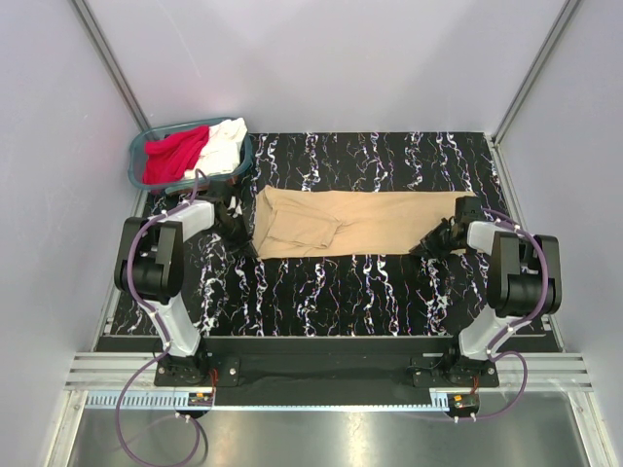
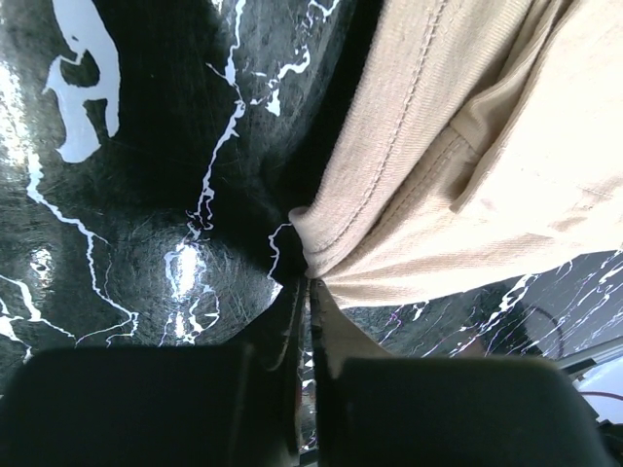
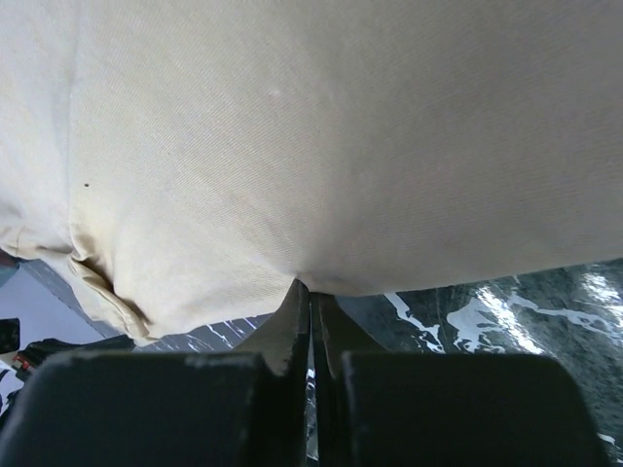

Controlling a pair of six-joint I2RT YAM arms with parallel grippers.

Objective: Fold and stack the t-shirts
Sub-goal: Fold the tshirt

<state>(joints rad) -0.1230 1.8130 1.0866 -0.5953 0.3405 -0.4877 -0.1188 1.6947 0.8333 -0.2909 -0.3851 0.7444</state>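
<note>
Plain tan shirt (image 1: 360, 222); bright red shirt (image 1: 175, 156); white shirt (image 1: 228, 144); teal basket (image 1: 134, 163). Black table (image 1: 321, 292), veined white like marble. Black left claw (image 2: 306, 290), black right claw (image 3: 311, 294).

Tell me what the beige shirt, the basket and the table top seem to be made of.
The shirt: soft matte cloth, probably cotton; fine weave, stitched hem. The basket: teal, likely plastic; thin stiff rim, but too small to be sure. The table top: black with white marble veins, glossy; it mirrors light, so perhaps printed laminate rather than stone.
</note>
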